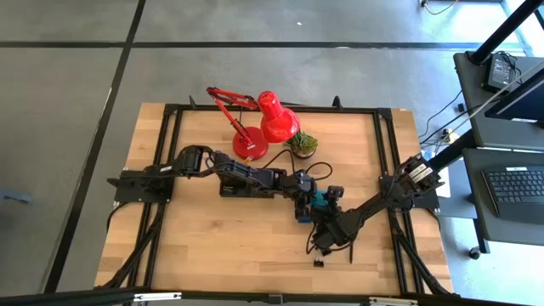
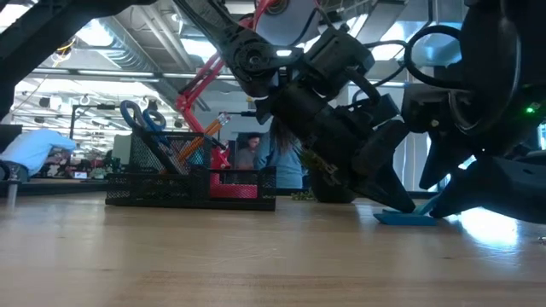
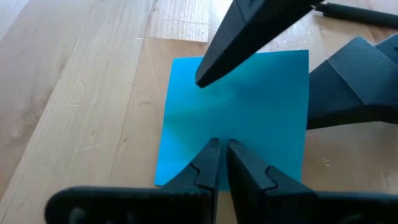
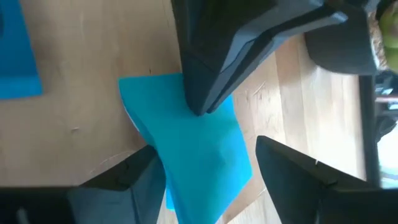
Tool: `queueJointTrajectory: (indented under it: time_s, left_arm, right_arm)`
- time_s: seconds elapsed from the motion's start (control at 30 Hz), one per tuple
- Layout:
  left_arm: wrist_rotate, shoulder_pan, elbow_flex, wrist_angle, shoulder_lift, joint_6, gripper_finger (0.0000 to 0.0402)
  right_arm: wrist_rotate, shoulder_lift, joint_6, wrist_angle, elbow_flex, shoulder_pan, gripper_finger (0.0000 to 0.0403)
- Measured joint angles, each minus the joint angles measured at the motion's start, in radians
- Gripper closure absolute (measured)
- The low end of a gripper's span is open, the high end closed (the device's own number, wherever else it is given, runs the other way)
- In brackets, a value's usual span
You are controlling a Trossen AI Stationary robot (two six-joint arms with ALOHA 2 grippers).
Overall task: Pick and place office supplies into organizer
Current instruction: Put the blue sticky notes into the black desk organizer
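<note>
**Ana:** Left wrist view puts the blue note pad [image 3: 236, 115] tilted up off the wooden table [image 3: 74, 93], right at the left gripper's tips. Those two fingers are pressed nearly together with the pad pinched between them, tips resting at the pad's near edge.

**Ben:** And the right gripper [image 4: 208, 168]?

**Ana:** Spread wide, one finger on each side of the pad, holding nothing yet. It looks like the left one holds the pad tilted while the right one straddles it.

**Ben:** How would you expect it to handle?

**Ana:** Light, thin, and a bit floppy, I'd judge; loose sheets could fan or slide on the smooth wood. The left gripper already holds it tilted up, so I'd take it by a free edge and close across the thickness.

**Ben:** Where's the organizer [image 2: 192, 183]?

**Ana:** In the low view, it stands well apart from the pad [image 2: 408, 218], further back on the table. Blue-handled scissors [image 2: 143, 119] and orange pencils [image 2: 198, 141] already stand in its tall slot.

**Ben:** Counts?

**Ana:** One pad at the grippers, with the edge of a second blue sheet [image 4: 17, 53] showing in the right wrist view. One organizer, one pair of scissors, at least two pencils; I can't count them exactly. One small dark item [image 1: 318, 262] lies near the table's front edge.
</note>
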Motion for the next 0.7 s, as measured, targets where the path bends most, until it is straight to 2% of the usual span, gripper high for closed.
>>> queueJointTrajectory:
  time_s: [0.13,0.7]
  left_arm:
    - [0.04,0.013,0.0,0.0,0.0,0.003,0.0378]
    - [0.03,0.015,0.0,0.0,0.0,0.005,0.0389]
  right_arm:
    - [0.013,0.002,-0.052,0.0,-0.001,0.018,0.0161]
    - [0.014,0.002,-0.058,-0.018,0.0,0.032,0.0161]
